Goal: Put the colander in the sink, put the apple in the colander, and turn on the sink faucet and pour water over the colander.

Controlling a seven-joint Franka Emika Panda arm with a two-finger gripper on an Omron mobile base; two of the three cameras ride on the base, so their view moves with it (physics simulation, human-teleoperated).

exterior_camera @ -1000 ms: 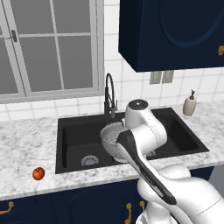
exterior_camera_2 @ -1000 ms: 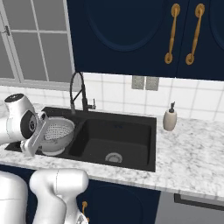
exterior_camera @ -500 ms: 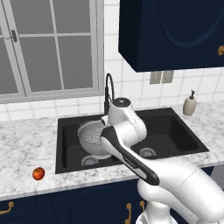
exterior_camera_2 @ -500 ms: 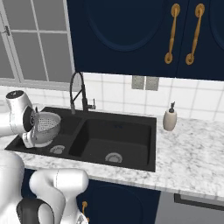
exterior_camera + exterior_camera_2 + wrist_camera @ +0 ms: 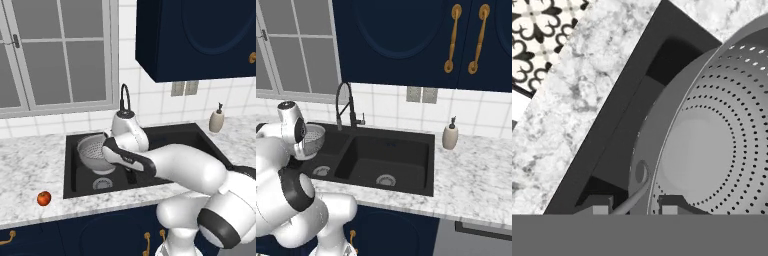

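A white-grey marble table [image 5: 30, 165] runs under a window and dark blue cabinets, with the black double sink [image 5: 406, 145] set into it. The colander [image 5: 94, 152] hangs over the left basin, tilted, its round silver drain [image 5: 102, 184] showing below it. In the hand view the colander's rim [image 5: 662, 150] runs down between the two finger tips, one tip outside the bowl and one inside, so the jaws [image 5: 634, 205] appear closed on the rim beside its small loop handle; whether the pads actually touch the metal is hard to make out. The right side of the colander is hidden behind the wrist in the left base view, and in the right base view part of it is covered by the arm. The apple [image 5: 44, 198] lies on the table left of the sink, near the front edge, well apart from the colander. The sink faucet [image 5: 346, 107] stands behind the basins, its base partly hidden by the arm in the left base view. A beige soap dispenser [image 5: 449, 136] stands right of the sink.
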